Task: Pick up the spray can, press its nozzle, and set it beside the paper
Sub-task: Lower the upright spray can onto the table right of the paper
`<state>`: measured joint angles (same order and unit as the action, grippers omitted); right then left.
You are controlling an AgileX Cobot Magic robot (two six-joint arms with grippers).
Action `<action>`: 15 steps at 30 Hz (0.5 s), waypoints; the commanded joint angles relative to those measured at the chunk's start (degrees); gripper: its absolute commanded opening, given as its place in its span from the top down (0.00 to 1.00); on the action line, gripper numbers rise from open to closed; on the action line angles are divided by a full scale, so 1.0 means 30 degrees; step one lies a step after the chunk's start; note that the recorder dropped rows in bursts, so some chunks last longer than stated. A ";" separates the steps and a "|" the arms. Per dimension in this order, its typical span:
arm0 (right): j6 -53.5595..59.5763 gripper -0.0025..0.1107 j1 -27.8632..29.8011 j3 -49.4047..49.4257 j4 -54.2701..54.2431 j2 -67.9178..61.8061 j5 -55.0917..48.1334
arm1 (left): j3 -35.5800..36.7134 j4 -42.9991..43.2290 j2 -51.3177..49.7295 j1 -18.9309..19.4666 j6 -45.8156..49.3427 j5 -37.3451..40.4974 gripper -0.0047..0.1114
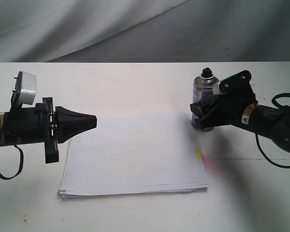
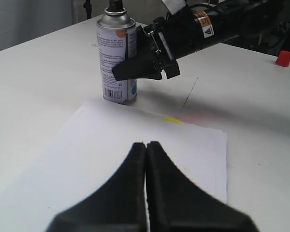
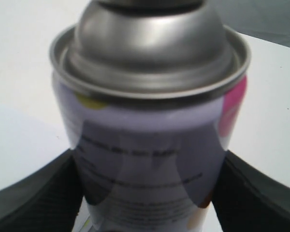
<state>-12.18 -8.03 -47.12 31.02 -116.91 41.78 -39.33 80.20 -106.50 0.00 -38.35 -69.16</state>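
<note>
The silver spray can (image 1: 203,90) stands upright just off the far right corner of the paper (image 1: 135,154). Its black nozzle (image 1: 206,73) points up. My right gripper (image 1: 199,116) is shut on the can's lower body, one finger on each side (image 3: 34,203). The can (image 3: 150,145) fills the right wrist view, its domed top near the frame's upper edge. In the left wrist view the can (image 2: 117,58) appears to rest on the table. My left gripper (image 1: 93,121) is shut and empty, hovering over the paper's left edge, its tips (image 2: 146,145) pressed together.
A yellow tab marks the paper's right edge, close to the can. A black cable (image 1: 280,162) loops on the table behind the right arm. A small red object (image 2: 283,58) lies farther out. Grey cloth hangs behind the table.
</note>
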 commanded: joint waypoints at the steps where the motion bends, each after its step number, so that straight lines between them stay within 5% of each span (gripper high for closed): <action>1: -0.0030 0.97 0.0039 0.0011 -0.0353 0.0185 0.0555 | 0.0138 0.0115 0.0181 0.0014 -0.0137 -0.0269 0.96; 15: 0.0057 0.29 0.0039 -0.0023 -0.0228 0.0185 0.0407 | 0.0138 0.0150 0.0181 0.0014 0.0087 -0.0269 0.96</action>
<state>-12.18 -8.03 -47.12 30.52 -116.81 42.14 -39.33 80.60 -106.50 0.00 -38.35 -69.16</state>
